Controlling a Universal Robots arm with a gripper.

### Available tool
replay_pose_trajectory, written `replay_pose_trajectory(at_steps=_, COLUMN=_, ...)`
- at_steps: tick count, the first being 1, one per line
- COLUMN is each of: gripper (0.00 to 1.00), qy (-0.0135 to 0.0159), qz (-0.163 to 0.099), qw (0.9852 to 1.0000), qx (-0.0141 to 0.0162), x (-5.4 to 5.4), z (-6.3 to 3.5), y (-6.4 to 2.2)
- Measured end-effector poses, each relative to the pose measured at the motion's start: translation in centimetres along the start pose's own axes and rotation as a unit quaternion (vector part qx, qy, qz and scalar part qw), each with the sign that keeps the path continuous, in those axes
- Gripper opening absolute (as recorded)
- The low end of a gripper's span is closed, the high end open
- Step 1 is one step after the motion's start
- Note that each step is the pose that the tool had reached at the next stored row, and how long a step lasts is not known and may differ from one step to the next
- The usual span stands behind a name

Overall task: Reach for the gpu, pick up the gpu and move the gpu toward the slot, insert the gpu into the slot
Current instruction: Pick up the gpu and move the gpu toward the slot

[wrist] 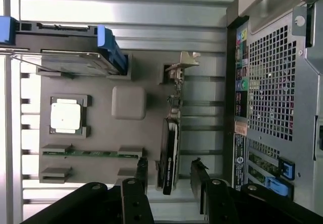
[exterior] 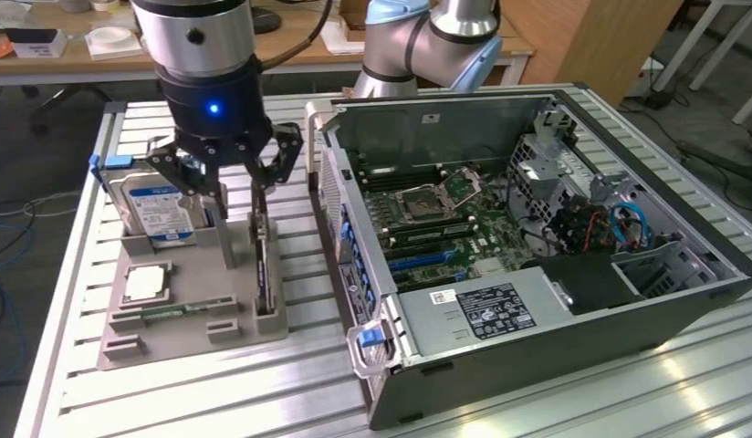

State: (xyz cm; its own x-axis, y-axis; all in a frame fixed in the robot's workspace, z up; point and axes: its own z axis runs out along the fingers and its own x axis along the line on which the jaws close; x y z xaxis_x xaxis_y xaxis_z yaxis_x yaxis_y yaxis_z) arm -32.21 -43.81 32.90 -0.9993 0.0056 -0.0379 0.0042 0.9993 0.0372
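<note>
Over the slatted metal table (exterior: 169, 392), the gripper (exterior: 234, 208) hangs spread above the gpu (wrist: 169, 156), wooden desk (exterior: 297, 50) behind.

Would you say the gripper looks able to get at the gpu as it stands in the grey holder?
Probably yes: the open gripper hangs just above the gpu, its fingers on either side of the card's upright edge, and nothing lies between them.
</note>
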Motion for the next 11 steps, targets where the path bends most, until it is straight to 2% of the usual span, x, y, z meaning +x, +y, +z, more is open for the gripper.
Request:
replay_pose_trajectory(at_steps=5, gripper=0.47, qy=-0.0001, qz=0.002, qw=1.0000, qx=-0.0002, x=-0.6, z=0.62, y=-0.24)
replay_pose_trajectory(at_steps=11, gripper=0.47, qy=0.0001, qz=0.004, qw=1.0000, qx=-0.0003, x=-0.6, z=1.69, y=-0.44)
